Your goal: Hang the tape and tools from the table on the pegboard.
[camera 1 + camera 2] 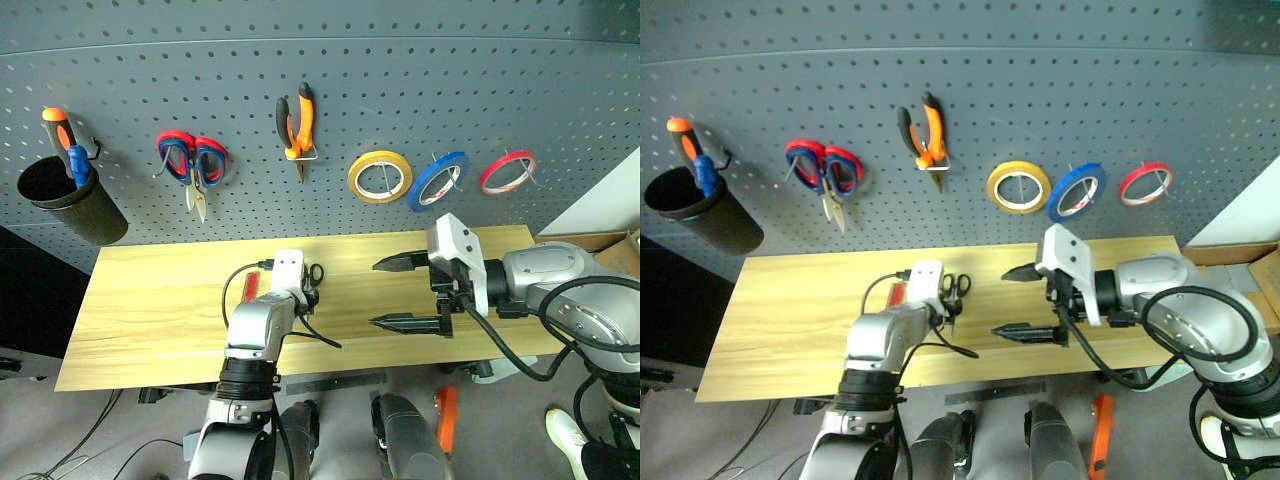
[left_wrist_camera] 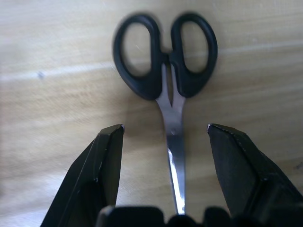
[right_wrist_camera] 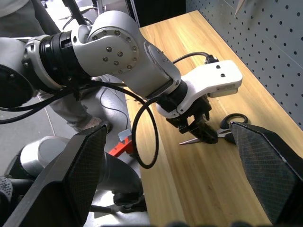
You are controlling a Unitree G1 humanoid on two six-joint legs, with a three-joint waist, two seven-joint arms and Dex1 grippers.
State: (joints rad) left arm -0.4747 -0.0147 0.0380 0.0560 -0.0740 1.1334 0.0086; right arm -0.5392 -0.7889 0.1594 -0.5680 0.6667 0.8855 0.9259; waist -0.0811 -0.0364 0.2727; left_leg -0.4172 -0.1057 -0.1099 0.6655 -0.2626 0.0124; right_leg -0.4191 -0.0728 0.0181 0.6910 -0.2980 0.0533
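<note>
Small black-handled scissors lie flat on the wood table. My left gripper is open and points down at them, one finger on each side of the blades and neither touching. A flat red object lies just left of that hand, partly hidden by it. My right gripper hangs open over the right half of the table, holding nothing. On the grey pegboard hang the orange-and-black pliers and the blue tape.
Also on the pegboard are a yellow roll, a thin red roll, red-and-blue scissors and a black cup holding orange and blue drivers. An orange object lies on the floor below the table's front edge.
</note>
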